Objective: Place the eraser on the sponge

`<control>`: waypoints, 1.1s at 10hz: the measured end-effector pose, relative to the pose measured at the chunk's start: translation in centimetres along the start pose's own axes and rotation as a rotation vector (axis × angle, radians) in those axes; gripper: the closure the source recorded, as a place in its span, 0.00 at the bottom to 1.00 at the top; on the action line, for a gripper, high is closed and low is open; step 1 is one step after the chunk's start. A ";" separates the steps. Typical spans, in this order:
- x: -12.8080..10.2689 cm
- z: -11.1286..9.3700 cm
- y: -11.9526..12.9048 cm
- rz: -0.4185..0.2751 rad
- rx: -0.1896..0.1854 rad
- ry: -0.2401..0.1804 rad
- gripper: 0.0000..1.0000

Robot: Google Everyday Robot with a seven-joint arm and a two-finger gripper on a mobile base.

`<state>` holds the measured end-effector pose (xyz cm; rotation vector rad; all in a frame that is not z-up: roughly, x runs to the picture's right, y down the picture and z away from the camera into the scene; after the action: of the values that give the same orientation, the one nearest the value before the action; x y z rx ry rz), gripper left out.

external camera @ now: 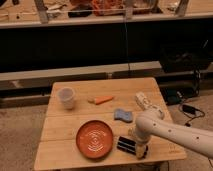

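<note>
Grasp stage judged | black oblong eraser (125,145) met by gripper (140,149), hold cannot be told | light-blue wavy sponge (123,115) apart; lift required

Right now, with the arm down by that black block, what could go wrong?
The eraser lies near the table's front edge, so the gripper beside it might nudge it off. The orange plate sits close on its other side and could get bumped. The sponge is small, so the eraser may slide off it once placed there.

A lab — cluttered shelf (100,11), cables (192,108) on floor (20,127) — jaws low at table's (60,146) front.
</note>
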<state>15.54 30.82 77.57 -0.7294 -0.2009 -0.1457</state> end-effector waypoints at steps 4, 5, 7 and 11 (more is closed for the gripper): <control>-0.1 0.3 -0.2 0.001 0.008 0.000 0.67; -0.1 0.3 -0.2 0.001 0.008 0.000 0.80; -0.1 0.2 -0.1 0.001 0.007 0.001 0.96; -0.1 0.1 -0.2 -0.001 0.008 0.001 1.00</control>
<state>15.41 30.76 77.76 -0.7212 -0.2007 -0.1463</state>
